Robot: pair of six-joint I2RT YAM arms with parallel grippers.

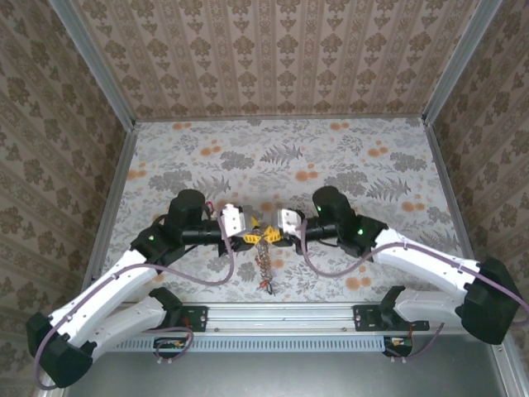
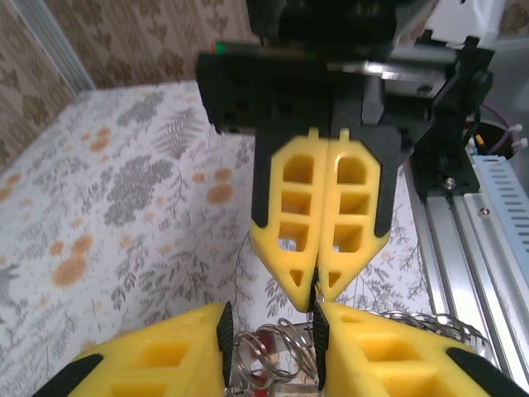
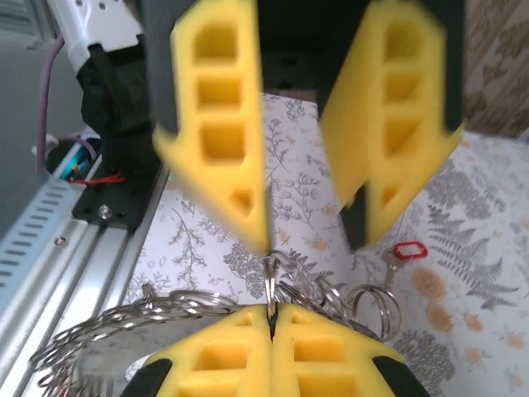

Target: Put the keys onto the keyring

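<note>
My two grippers meet tip to tip over the middle of the floral table. The right gripper (image 3: 271, 313) (image 1: 275, 236) is shut on the silver keyring (image 3: 270, 277), held edge-on between its yellow fingertips. More linked silver rings (image 3: 347, 294) trail off it, and a metal chain (image 1: 264, 266) hangs from it toward the table. The left gripper (image 2: 271, 324) (image 1: 250, 240) stands open around a bunch of ring loops (image 2: 277, 347), with a red key head (image 2: 263, 376) below them. One red-headed key (image 3: 403, 251) lies on the cloth beyond the grippers.
An aluminium rail (image 1: 281, 318) runs along the near edge under both arms. Patterned walls (image 1: 273, 50) close the table on three sides. Open cloth lies behind the grippers (image 1: 281, 157).
</note>
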